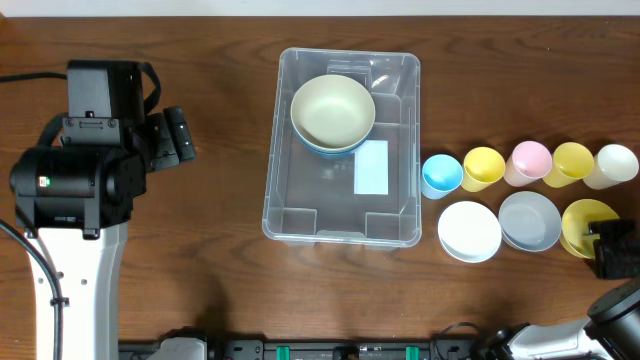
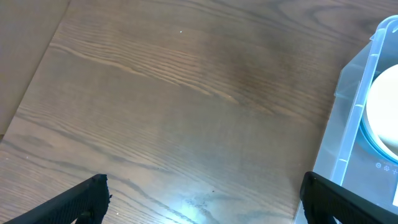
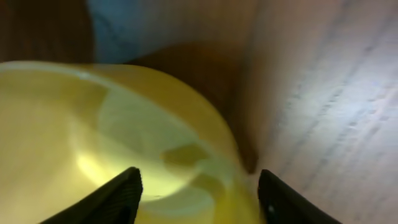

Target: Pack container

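A clear plastic container stands mid-table, holding a cream bowl nested in a blue bowl. To its right lie a white bowl, a grey bowl and a yellow bowl. My right gripper is open at the yellow bowl; in the right wrist view the gripper straddles the rim, one finger inside and one outside. My left gripper hangs open over bare wood left of the container, with nothing between the fingers.
A row of cups stands behind the bowls: blue, yellow, pink, a second yellow and cream. A white label lies on the container floor.
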Controlling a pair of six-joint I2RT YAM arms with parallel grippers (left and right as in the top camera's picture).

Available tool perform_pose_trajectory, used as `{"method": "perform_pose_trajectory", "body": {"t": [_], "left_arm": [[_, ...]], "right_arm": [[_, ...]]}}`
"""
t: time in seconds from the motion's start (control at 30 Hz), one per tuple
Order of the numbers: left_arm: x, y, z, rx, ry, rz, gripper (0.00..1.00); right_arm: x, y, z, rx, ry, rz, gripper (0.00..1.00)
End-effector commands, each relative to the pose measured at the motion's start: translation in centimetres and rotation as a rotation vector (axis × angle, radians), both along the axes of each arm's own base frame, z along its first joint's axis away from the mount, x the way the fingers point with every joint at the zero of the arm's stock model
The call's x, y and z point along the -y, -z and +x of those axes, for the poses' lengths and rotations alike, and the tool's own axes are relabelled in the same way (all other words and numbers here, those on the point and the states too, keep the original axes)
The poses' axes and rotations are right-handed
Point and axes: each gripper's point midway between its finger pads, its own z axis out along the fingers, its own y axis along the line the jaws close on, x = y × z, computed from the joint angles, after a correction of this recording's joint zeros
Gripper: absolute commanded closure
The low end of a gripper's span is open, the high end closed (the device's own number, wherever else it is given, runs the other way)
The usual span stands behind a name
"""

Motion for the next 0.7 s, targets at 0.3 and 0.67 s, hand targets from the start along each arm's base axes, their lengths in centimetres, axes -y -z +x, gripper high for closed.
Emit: {"method": "perform_pose_trajectory", "body": {"t": [0.3, 0.67], "left_arm": [[-0.2, -0.2, 0.0, 0.01, -0.018, -0.009, 0.02], [-0.2, -0.2, 0.0, 0.01, -0.018, -0.008, 0.02]], "right_arm": [[1.6, -5.4, -2.7, 0.002, 0.074, -0.139, 0.97], [-4.8, -17.4, 2.2, 0.395, -0.075, -0.307, 0.98]]}}
